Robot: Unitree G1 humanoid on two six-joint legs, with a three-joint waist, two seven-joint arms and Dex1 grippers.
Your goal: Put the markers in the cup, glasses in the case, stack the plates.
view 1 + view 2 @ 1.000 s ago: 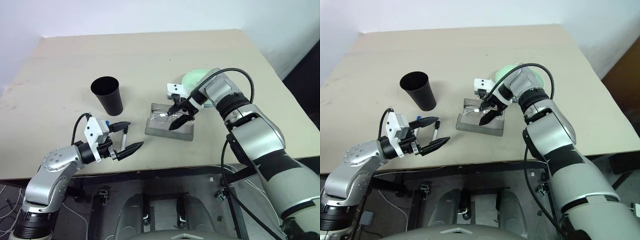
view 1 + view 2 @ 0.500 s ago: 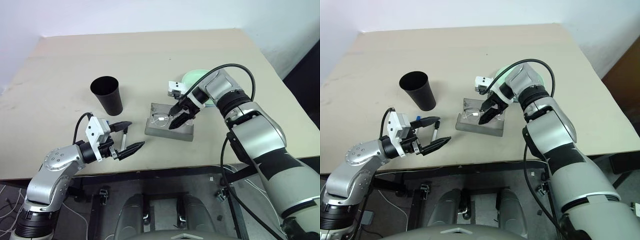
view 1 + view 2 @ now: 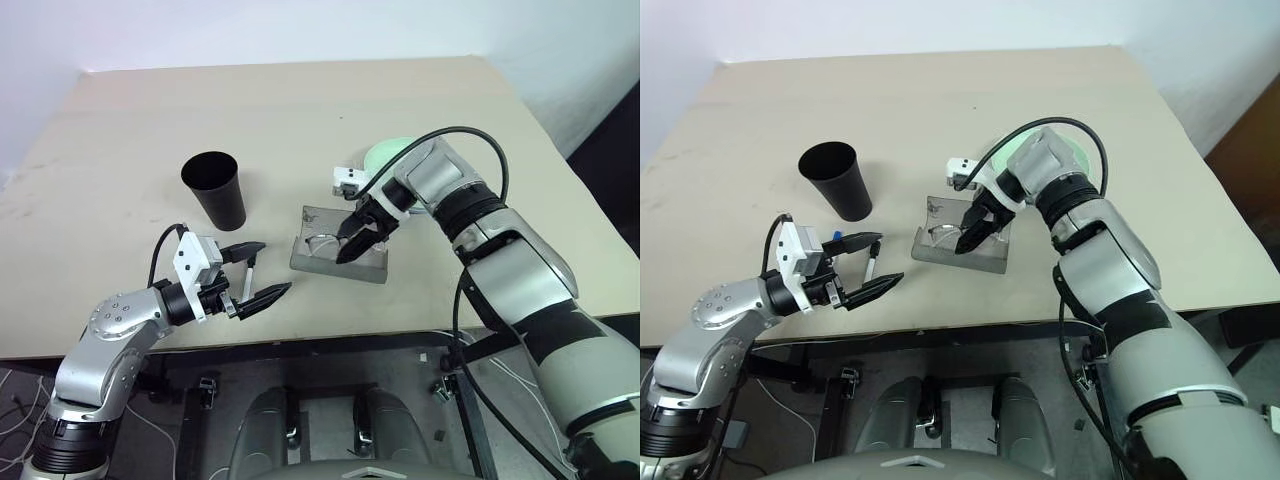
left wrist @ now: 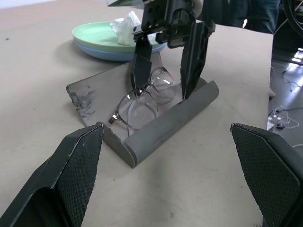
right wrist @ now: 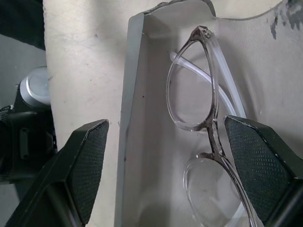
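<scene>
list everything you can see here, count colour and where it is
cup: 1, black, upright on the table's left part
markers: 2, white barrels, on the table between the left hand's fingers
case: 1, grey, open, table centre
glasses: 1, thin see-through frame, lying in the case
plates: 2, mint green on light blue, stacked behind the case
tissue: 1, white, crumpled on the green plate
table: 1, beige
left hand: open, near the front edge
right hand: open, over the glasses

glasses (image 4: 142,97) lying in open grey case (image 3: 338,262), lenses clear. black cup (image 3: 214,190) upright, well left of case. green plate stacked on blue plate (image 4: 111,45) behind case. two markers, white barrels, near front counter (image 3: 300,110) edge.
</scene>
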